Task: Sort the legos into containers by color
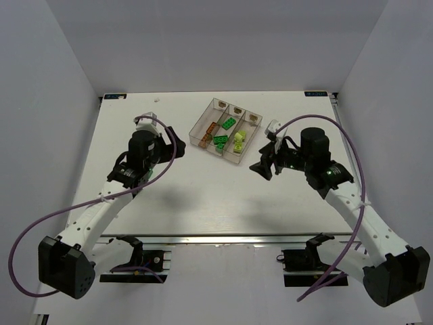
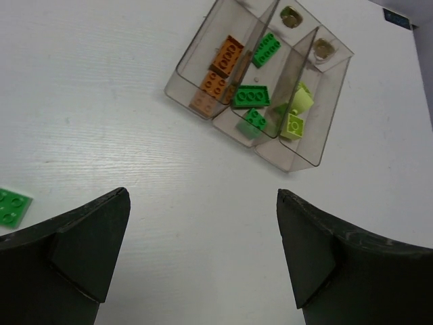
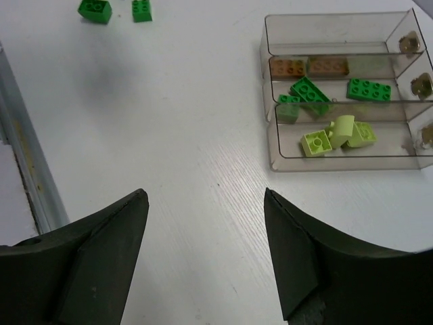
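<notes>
Both arms hang over the white table (image 1: pixel 203 203) with nothing in their grasp. The left gripper (image 2: pixel 203 196) is spread wide and empty, its dark fingers (image 2: pixel 88 244) framing bare tabletop. The right gripper (image 3: pixel 204 195) is likewise parted and holds nothing.

In the top view, the clear three-bin tray (image 1: pixel 201 120) sits toward 12 o'clock on the table, between the two wrists. It is skewed so its long axis runs from about 1 o'clock to 7 o'clock. The bin on its 9 o'clock side holds the orange-brown bricks (image 1: pixel 211 130). The middle bin holds bright green bricks (image 1: pixel 228 124), and the bin on the 3 o'clock side holds the yellow-green bricks (image 1: pixel 239 140). A small tan mark (image 1: pixel 237 110) shows at the far end of each bin.

Not every piece is binned. The right wrist view shows two loose green bricks (image 3: pixel 95 9) on the table at 11 o'clock, well apart from the tray. The left wrist view catches a flat green brick (image 2: pixel 13 206) at the 9 o'clock edge, just beside the gripper's finger. It may be one of that pair, though the angle does not settle it. The left arm hides that area in the top view.
</notes>
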Tool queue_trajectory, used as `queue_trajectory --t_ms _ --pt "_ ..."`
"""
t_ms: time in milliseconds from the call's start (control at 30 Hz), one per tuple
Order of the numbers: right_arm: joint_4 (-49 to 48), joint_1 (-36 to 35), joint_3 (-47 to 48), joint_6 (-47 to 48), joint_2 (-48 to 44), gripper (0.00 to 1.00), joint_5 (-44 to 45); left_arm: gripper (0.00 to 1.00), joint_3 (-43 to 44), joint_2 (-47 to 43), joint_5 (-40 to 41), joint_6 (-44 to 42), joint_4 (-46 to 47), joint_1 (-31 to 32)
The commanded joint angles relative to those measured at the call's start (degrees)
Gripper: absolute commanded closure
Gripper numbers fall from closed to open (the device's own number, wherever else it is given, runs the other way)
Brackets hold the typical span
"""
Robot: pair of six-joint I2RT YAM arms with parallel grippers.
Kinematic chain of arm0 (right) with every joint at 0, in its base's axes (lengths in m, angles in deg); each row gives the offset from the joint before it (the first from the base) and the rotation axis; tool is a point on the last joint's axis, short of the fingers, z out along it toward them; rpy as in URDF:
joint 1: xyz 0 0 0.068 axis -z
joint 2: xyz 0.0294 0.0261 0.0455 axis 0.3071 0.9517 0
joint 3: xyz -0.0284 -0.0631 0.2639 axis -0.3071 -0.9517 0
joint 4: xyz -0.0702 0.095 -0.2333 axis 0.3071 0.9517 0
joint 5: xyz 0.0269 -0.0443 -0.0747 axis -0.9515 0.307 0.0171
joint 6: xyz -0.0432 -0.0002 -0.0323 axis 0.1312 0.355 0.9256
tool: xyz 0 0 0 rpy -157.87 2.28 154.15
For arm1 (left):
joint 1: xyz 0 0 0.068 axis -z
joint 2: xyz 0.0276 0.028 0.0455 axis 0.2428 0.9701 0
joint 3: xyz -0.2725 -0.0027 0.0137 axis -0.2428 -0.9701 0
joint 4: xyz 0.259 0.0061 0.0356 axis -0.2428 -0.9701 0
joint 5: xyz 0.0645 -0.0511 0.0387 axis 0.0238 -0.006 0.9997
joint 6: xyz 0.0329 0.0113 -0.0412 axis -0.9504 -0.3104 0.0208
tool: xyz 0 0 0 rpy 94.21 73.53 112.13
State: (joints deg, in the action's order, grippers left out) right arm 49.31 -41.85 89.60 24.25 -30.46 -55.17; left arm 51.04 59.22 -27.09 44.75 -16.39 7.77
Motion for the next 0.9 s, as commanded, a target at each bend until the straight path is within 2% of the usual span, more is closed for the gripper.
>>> queue_trajectory --t_ms 0,267,467,867 --pt "-2.2 0.5 -1.6 2.3 1.4 0.26 2.4 0.02 -0.3 -1.9 5.7 0.6 -5.0 -0.9" --pt "-2.5 0.5 -2.2 3.5 2.2 0.27 5.3 0.02 -0.8 -3.1 14.9 6.4 -12.0 -1.3" --pt "-2.7 0.5 -2.4 4.1 1.7 0.28 6.1 0.02 4.8 2.8 23.9 11.0 -22.1 -1.8" --pt "-3.4 0.5 -3.1 4.0 -0.8 0.27 5.5 0.02 10.2 16.4 26.3 13.3 -25.6 -3.6"
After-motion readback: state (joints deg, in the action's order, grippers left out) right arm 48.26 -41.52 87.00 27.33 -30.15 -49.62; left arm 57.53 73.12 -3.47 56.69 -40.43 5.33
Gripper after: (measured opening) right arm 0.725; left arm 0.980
